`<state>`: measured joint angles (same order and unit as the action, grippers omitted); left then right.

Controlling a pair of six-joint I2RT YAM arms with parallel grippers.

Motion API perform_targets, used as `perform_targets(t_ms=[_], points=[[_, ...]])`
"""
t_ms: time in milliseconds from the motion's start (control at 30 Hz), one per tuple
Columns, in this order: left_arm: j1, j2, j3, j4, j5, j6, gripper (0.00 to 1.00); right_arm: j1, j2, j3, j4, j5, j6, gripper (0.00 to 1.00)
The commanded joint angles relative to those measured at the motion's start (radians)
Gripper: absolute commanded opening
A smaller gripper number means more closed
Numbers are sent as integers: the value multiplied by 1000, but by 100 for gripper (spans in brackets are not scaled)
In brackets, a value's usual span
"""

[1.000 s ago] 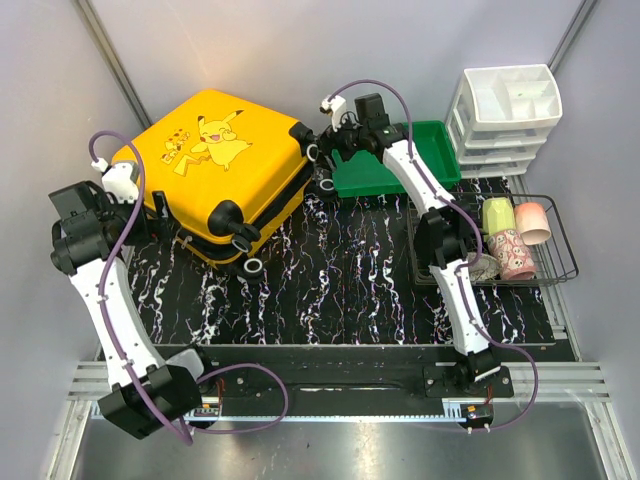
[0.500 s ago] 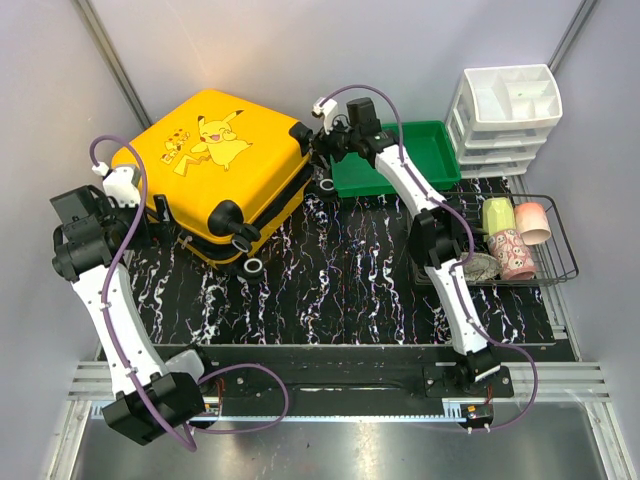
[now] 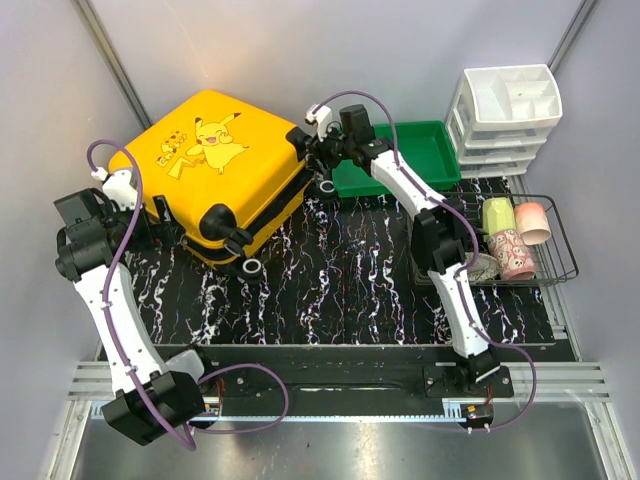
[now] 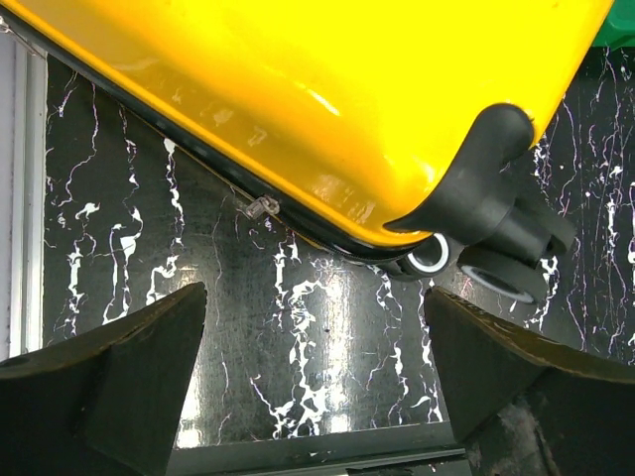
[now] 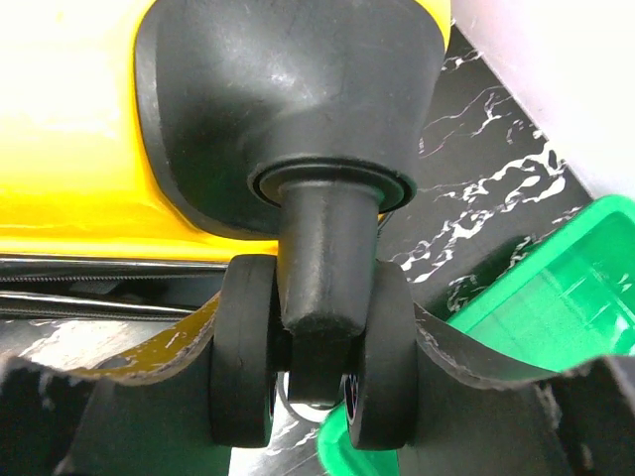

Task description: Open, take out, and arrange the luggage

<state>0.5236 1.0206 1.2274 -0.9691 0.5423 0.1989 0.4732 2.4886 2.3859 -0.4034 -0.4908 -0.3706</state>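
My right claw (image 5: 313,332) has swung left onto the luggage (image 3: 215,165), which has slid slightly left on the table (image 3: 350,280). It straddles a rear caster (image 5: 243,362); whether it grips I cannot tell. My arm hides part of the green tray (image 3: 425,165). My left claw (image 4: 316,297) gapes wide near another wheel (image 4: 432,260).

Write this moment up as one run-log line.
luggage: closed, lying flat | left tool: open, empty, facing zipper pull | right tool: jaws flanking corner caster, grip unconfirmed
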Motion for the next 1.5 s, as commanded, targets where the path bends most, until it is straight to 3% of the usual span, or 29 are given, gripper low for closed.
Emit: perform_targets(t_ms=[0, 267, 533, 700, 967, 1133, 1267, 1467], points=[[6, -28, 7, 43, -11, -23, 95, 169, -177, -137, 73, -137, 39, 0], [15, -30, 26, 24, -99, -19, 95, 246, -307, -333, 169, -122, 142, 0], [81, -1, 26, 98, -177, -75, 95, 164, -488, -576, 192, -8, 162, 0], [136, 123, 38, 168, 145, -127, 96, 130, -575, -718, 196, 8, 162, 0], [110, 378, 41, 341, 265, -306, 91, 130, -680, -881, 218, -12, 182, 0], [-42, 568, 193, 406, 255, -326, 84, 146, -750, -982, 215, -69, 239, 0], [-163, 780, 422, 336, 208, -251, 77, 180, -758, -999, 216, -112, 291, 0], [-191, 961, 651, 302, 209, -233, 73, 238, -685, -926, 244, -138, 398, 0]])
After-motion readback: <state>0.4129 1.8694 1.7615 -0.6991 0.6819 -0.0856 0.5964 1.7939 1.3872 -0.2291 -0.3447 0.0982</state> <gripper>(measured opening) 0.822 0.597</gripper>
